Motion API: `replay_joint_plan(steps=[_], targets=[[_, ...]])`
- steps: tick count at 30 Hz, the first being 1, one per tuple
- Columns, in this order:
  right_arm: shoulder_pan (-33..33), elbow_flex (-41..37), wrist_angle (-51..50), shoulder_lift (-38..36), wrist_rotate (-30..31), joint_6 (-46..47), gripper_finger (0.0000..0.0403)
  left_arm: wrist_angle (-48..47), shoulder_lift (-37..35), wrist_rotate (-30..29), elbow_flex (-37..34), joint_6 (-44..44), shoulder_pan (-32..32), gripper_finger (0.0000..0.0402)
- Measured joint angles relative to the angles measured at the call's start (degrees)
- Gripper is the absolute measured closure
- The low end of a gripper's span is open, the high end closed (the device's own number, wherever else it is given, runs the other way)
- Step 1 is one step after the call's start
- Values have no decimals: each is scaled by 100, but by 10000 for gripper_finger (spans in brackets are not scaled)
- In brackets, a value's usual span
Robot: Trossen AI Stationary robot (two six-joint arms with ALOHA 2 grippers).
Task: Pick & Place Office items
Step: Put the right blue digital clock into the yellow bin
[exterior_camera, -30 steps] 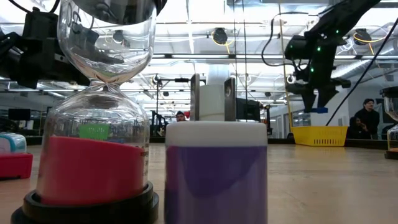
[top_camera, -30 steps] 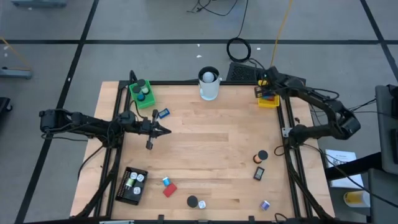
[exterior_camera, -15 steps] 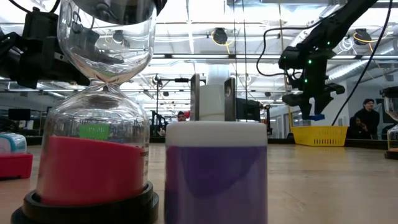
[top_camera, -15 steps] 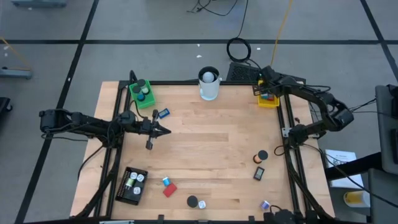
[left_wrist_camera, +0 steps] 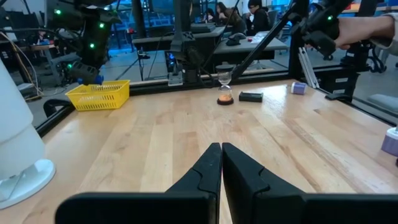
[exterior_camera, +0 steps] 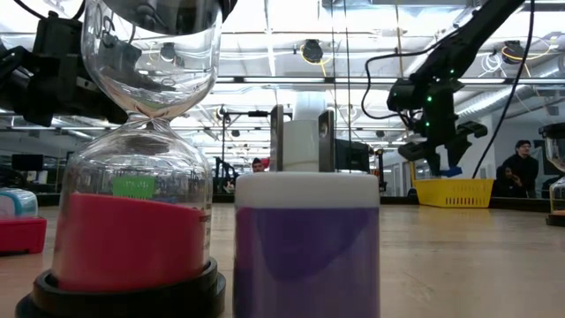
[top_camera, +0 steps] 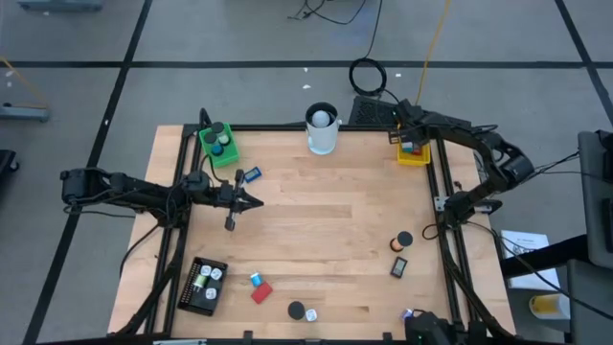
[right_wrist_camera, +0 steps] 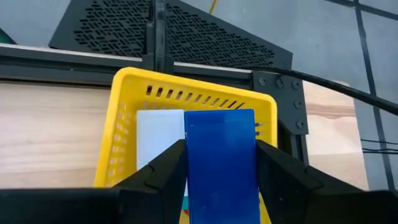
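Note:
My right gripper (right_wrist_camera: 221,155) is over the yellow tray (right_wrist_camera: 124,124) at the table's far right corner, shut on a blue block (right_wrist_camera: 221,162). A white piece (right_wrist_camera: 160,134) lies in the tray. In the low view the block (exterior_camera: 452,170) hangs just above the tray's rim (exterior_camera: 453,192). My left gripper (top_camera: 257,202) hovers shut over the table's left middle, holding nothing. Other office items lie on the table: a blue piece (top_camera: 252,175), a red block (top_camera: 261,293) and a black cap (top_camera: 297,310). My right gripper pinches the blue block by its two long sides (right_wrist_camera: 189,168) between its two fingers. The fingers (right_wrist_camera: 280,171) slant down from above and lie along the block, whose free end sticks out past the fingertips. The block is lifted clear, over the yellow tray.
A green tray (top_camera: 219,144) sits at the far left and a tall white cup (top_camera: 322,129) at the far middle. A black tray (top_camera: 204,286) is at the near left. Small items (top_camera: 398,254) lie near the right edge. A sand timer (exterior_camera: 132,177) stands close to the low camera.
My right gripper has sunk toward the yellow tray with the blue block and has tipped further downward, staying shut on the block.

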Motion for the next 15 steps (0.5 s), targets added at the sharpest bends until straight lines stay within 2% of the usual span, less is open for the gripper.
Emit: replay_joint_plan(steps=[15], targets=[[2, 48, -76, 118, 105, 70, 242, 0, 0, 0, 0, -50, 0, 380]])
